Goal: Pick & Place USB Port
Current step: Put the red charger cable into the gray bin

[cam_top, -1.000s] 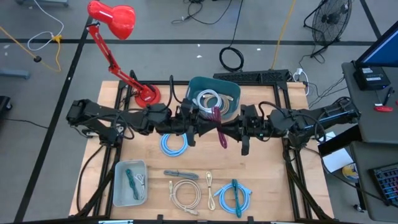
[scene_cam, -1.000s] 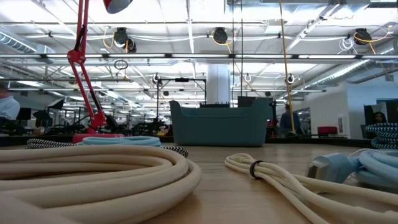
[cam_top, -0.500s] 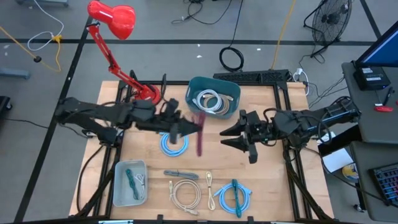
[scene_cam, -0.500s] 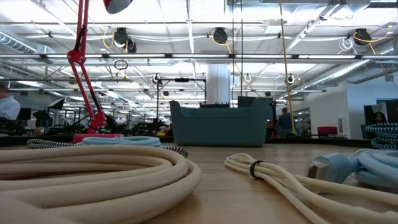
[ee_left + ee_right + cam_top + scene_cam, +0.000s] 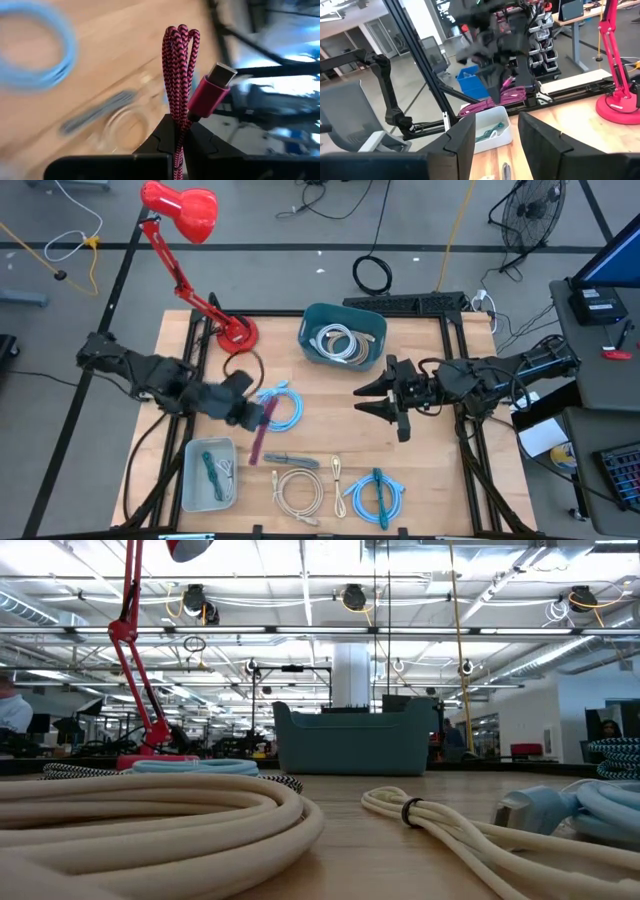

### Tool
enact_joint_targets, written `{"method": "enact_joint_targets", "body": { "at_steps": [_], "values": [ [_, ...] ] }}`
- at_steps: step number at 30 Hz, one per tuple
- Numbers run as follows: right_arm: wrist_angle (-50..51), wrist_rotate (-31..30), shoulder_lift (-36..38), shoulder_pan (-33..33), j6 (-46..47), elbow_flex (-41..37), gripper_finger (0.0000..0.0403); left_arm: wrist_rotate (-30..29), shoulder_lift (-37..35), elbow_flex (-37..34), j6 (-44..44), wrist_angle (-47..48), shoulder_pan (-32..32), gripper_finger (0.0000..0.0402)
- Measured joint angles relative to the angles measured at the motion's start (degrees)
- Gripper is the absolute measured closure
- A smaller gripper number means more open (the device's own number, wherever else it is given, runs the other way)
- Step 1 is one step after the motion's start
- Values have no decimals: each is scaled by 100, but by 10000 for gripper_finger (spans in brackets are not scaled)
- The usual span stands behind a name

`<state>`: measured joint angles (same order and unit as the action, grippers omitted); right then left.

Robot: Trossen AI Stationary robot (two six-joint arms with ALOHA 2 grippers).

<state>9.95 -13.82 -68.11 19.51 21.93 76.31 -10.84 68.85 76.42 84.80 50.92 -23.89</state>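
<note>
A magenta braided USB cable (image 5: 259,440), folded into a bundle, is in my left gripper (image 5: 258,416), which is above the table's left-middle, between the light blue cable coil (image 5: 283,408) and the white tray (image 5: 207,473). In the left wrist view the cable (image 5: 180,60) stands up from the shut fingers, its metal plug (image 5: 216,82) beside the folded loops. My right gripper (image 5: 368,401) hovers open at the table's right-middle, pointing left. Its wrist view shows the open fingers (image 5: 462,135) and the cable (image 5: 492,102) far off. My left gripper pinches the folded cable bundle between its two fingers (image 5: 165,137), on several strands just below the plug (image 5: 178,120). The cable is lifted clear of the table. In the high view its long end (image 5: 257,452) trails toward the near edge.
A teal bin (image 5: 343,338) with white cables stands at the far middle, a red desk lamp (image 5: 180,220) at the far left. The tray holds a green cable (image 5: 213,468). Along the near edge lie a grey cable (image 5: 290,460), a cream coil (image 5: 298,490) and a blue coil (image 5: 375,495).
Both grippers met at the magenta cable in front of the bin. The right gripper then opened in place, letting go of the cable. The left gripper swung toward the left and near edges, carrying the cable over the light blue coil.
</note>
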Motion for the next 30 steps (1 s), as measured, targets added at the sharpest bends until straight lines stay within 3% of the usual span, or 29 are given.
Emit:
{"method": "enact_joint_targets", "body": {
  "at_steps": [8,15,30],
  "values": [
    [18,-5,-18,0,-23,0,266,-607,187,-4,2717,1807,-1252,390],
    [21,-3,-18,0,-35,0,268,-591,491,-45,4380,2763,-2117,390],
    [21,-3,-18,0,-17,-2,268,337,531,-1950,5008,903,-2689,390]
  ]
}}
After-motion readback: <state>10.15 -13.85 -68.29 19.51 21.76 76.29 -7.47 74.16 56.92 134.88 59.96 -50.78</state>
